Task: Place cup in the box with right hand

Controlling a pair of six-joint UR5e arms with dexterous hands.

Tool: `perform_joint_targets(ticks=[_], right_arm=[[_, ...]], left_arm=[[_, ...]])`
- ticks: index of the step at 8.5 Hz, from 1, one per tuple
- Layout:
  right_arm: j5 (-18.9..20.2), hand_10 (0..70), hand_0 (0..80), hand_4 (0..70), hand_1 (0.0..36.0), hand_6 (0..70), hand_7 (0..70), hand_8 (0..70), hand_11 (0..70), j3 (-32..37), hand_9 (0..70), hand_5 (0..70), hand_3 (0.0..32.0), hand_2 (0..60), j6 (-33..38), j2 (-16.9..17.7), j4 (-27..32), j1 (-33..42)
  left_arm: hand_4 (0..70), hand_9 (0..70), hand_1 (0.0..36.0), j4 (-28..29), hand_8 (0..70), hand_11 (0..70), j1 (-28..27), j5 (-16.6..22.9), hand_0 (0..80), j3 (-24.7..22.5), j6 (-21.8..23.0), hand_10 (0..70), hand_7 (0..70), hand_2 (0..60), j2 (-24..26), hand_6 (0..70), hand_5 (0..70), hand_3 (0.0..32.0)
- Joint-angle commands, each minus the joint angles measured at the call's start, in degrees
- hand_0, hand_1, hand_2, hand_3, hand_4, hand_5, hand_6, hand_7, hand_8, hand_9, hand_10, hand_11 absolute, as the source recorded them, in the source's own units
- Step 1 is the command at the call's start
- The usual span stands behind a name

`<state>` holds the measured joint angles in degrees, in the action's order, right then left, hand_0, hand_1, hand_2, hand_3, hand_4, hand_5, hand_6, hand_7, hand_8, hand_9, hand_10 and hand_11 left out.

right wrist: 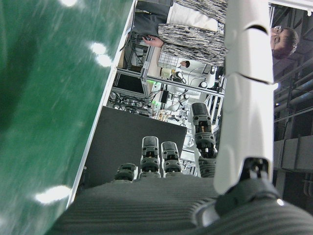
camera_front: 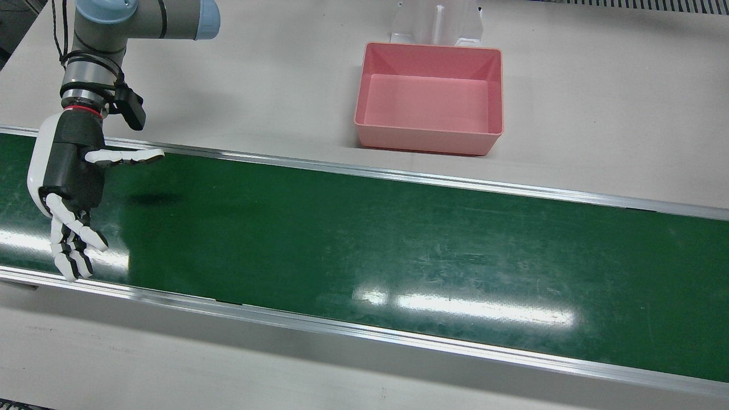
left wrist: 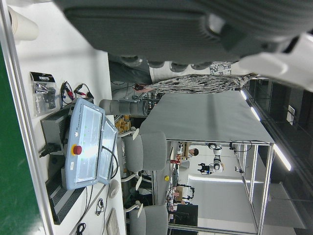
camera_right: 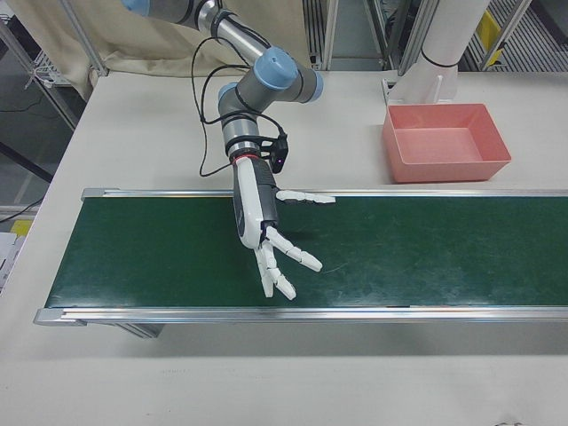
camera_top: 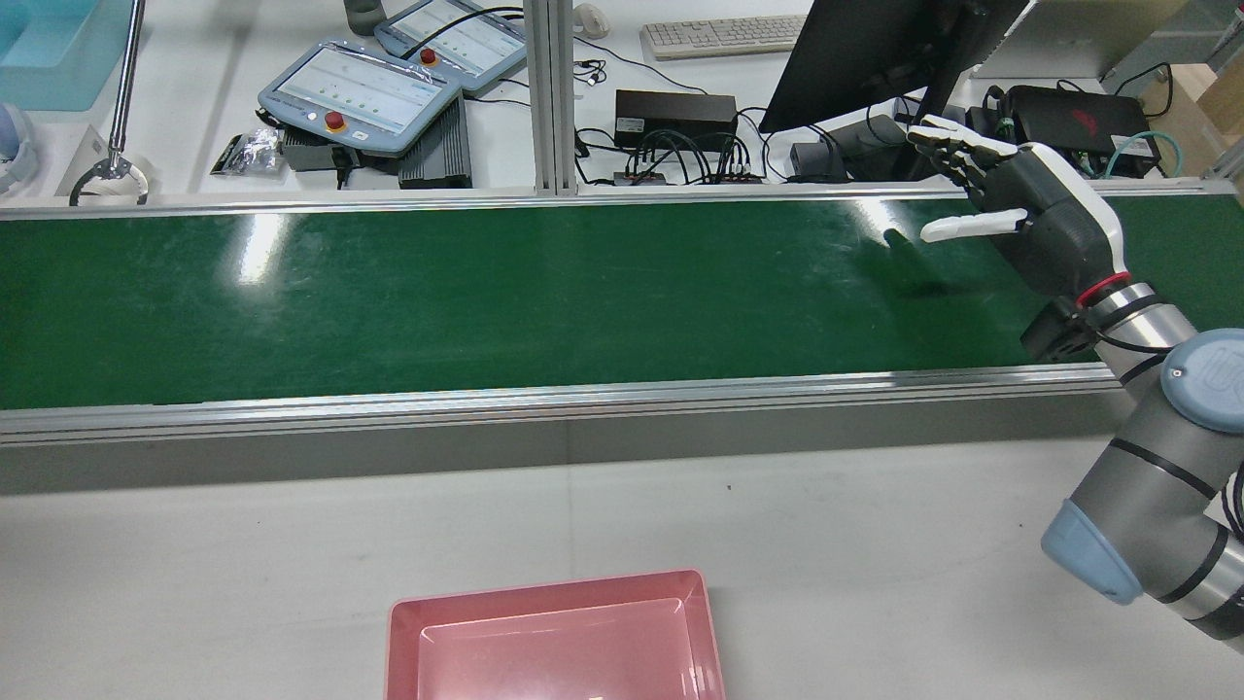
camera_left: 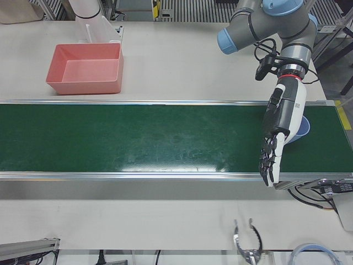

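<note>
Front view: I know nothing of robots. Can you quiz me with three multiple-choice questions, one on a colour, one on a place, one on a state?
1. What colour is the belt?
A. green
B. blue
C. grey

2. Where does the box stand?
A. on the belt
B. on the table, beside the belt
C. in the right hand

3. How is the right hand?
A. closed on a cup
B. clenched on nothing
C. open, fingers apart

Answers:
1 A: the belt's surface is dark green.
2 B: the box sits on the pale table, outside the belt's rail.
3 C: the fingers are spread over the belt and hold nothing.
</note>
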<state>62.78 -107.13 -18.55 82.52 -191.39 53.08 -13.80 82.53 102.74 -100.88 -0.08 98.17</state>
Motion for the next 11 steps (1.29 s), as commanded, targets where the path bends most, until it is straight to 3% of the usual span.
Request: perform_joint_targets(ticks=[1,2,4,5,6,7,9,10,11], right_arm=[[-3.1,4.1,62.5,16.3,17.2,6.2,18.8,10.8,8.4,1.7,19.0,8.2,0.0,0.0,-1.7,0.4,3.0,-1.4],[-3.4,2.8,61.4,15.5,19.3,6.2,19.0,10.6,6.5,1.7,18.7,8.0,0.0,3.5,-1.9,0.3,3.0,-1.8],[-4.9,2.3,60.2,14.3,20.1,6.1,18.9,10.5,5.7,3.0,18.5,7.9,0.0,5.4,-2.5,0.2,2.9,-3.2],[-5.6,2.0,61.4,18.5,18.1,6.1,19.4,10.5,5.2,3.6,18.7,7.7,0.0,1.8,-2.5,0.1,2.9,-3.9],[-5.7,1.6,61.2,19.0,18.0,6.0,19.5,10.3,4.6,4.0,18.5,7.6,0.0,1.8,-2.0,0.1,3.0,-3.9],[-5.7,1.5,59.5,17.4,19.6,6.1,19.8,10.3,4.5,4.1,18.6,7.5,0.0,5.8,-2.0,0.1,3.0,-3.9],[-5.7,2.1,61.0,20.0,16.7,6.0,19.3,10.2,5.2,4.0,18.3,7.5,0.0,0.0,-2.1,0.0,3.0,-4.0],[-5.7,1.9,58.9,16.4,19.3,6.0,19.3,10.1,5.0,3.9,18.2,7.5,0.0,6.0,-2.3,0.0,2.7,-4.0],[-5.7,1.6,60.2,19.7,17.6,6.0,19.6,10.3,4.5,3.9,18.4,7.4,0.0,2.0,-2.4,0.0,1.5,-4.0]], left_arm=[[0.0,0.0,0.0,0.0,0.0,0.0,0.0,0.0,0.0,0.0,0.0,0.0,0.0,0.0,0.0,0.0,0.0,0.0],[0.0,0.0,0.0,0.0,0.0,0.0,0.0,0.0,0.0,0.0,0.0,0.0,0.0,0.0,0.0,0.0,0.0,0.0],[0.0,0.0,0.0,0.0,0.0,0.0,0.0,0.0,0.0,0.0,0.1,0.0,0.0,0.0,0.0,0.0,0.0,0.0],[0.0,0.0,0.0,0.0,0.0,0.0,0.0,0.0,0.0,0.0,0.0,0.0,0.0,0.0,0.0,0.0,0.0,0.0],[0.0,0.0,0.0,0.0,0.0,0.0,0.0,0.0,0.0,0.1,0.0,0.0,0.0,0.0,0.0,0.0,0.0,0.0],[0.0,0.0,0.0,0.0,0.0,0.0,0.0,0.0,0.0,0.1,0.0,0.0,0.0,0.0,0.0,0.0,0.0,0.0],[0.0,0.0,0.0,0.0,0.0,0.0,0.0,0.0,0.0,0.1,0.0,0.0,0.0,0.0,0.0,0.0,0.0,0.0],[0.0,0.0,0.0,0.0,0.0,0.0,0.0,0.0,0.0,0.1,0.0,0.0,0.0,0.0,0.0,0.0,0.0,0.0],[0.0,0.0,0.0,0.0,0.0,0.0,0.0,0.0,0.0,0.1,0.0,0.0,0.0,0.0,0.0,0.0,0.0,0.0]])
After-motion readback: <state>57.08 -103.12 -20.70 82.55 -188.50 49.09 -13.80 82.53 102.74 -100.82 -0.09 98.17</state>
